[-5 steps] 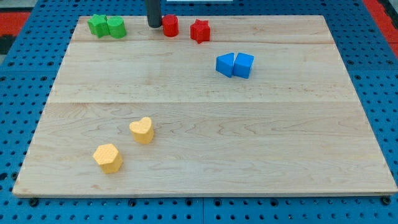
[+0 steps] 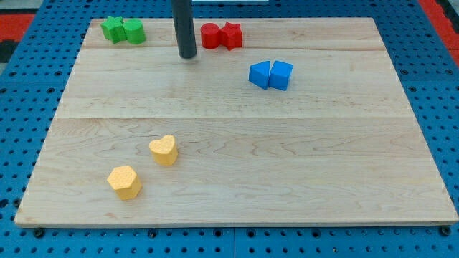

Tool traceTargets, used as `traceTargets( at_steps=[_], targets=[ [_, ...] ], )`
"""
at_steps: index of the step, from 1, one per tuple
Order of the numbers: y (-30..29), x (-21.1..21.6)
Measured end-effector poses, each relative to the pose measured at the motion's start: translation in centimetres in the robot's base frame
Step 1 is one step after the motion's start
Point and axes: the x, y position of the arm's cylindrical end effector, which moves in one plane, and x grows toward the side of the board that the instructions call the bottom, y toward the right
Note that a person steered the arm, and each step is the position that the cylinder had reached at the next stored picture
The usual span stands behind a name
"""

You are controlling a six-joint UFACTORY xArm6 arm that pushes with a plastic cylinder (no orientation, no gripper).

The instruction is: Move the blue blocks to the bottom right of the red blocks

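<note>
Two blue blocks touch each other right of centre in the upper part of the board: a wedge-like one (image 2: 259, 74) on the left and a cube (image 2: 281, 74) on the right. Two red blocks touch near the top edge: a round one (image 2: 210, 35) and a star-shaped one (image 2: 231, 34). The blue pair lies below and to the right of the red pair. My tip (image 2: 187, 55) rests on the board just below and left of the round red block, apart from it.
Two green blocks (image 2: 122, 30) touch at the top left of the wooden board (image 2: 229, 172). A yellow heart block (image 2: 164, 150) and a yellow hexagonal block (image 2: 125, 181) lie at the lower left.
The round red block has slid right and now touches the red star. My tip has moved down and slightly right, away from the top edge.
</note>
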Motion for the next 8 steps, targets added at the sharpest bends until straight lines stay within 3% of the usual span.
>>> traceTargets(
  at_steps=[1, 2, 3, 4, 5, 7, 8],
  targets=[
    [9.5, 6.8],
    [17.2, 7.7],
    [17.7, 5.2],
    [12.8, 2.6],
    [11.6, 1.6],
    [15.2, -0.6],
    [11.3, 0.7]
  ],
)
